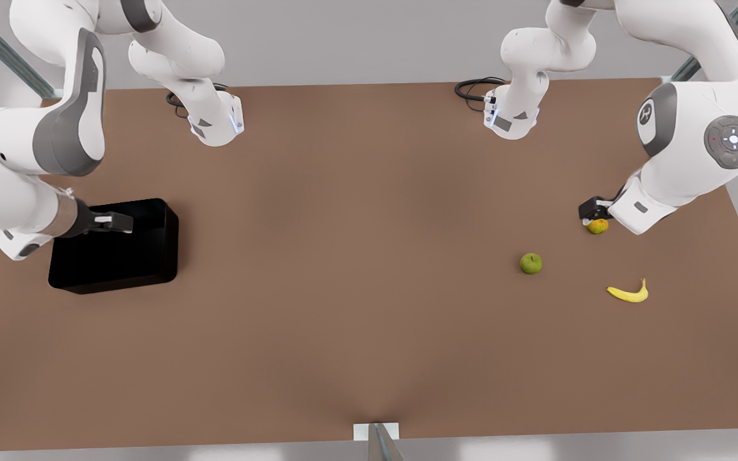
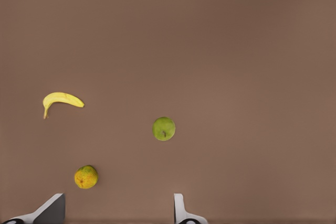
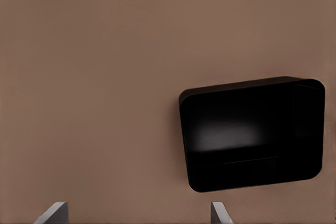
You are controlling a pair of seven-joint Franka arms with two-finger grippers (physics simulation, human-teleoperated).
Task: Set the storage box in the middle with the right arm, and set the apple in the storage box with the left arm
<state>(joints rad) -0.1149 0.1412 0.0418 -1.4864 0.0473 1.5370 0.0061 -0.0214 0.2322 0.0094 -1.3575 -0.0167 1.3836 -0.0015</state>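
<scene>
The glossy black storage box (image 1: 113, 262) sits empty on the brown table at the front view's left. My right gripper (image 1: 122, 222) hangs open above it, and the box (image 3: 252, 135) lies off to one side of the fingertips (image 3: 55, 212) in the right wrist view. The green apple (image 1: 531, 263) rests on the table at the front view's right. My left gripper (image 1: 590, 210) hovers open beside the fruit, with the apple (image 2: 164, 128) lying beyond its fingertips (image 2: 180, 208). Nothing is held.
An orange-yellow fruit (image 1: 598, 226) lies just under the left gripper, seen close to one fingertip (image 2: 86, 177). A yellow banana (image 1: 628, 293) lies nearer the table's front right. The brown table (image 1: 343, 288) stretches wide between box and fruit.
</scene>
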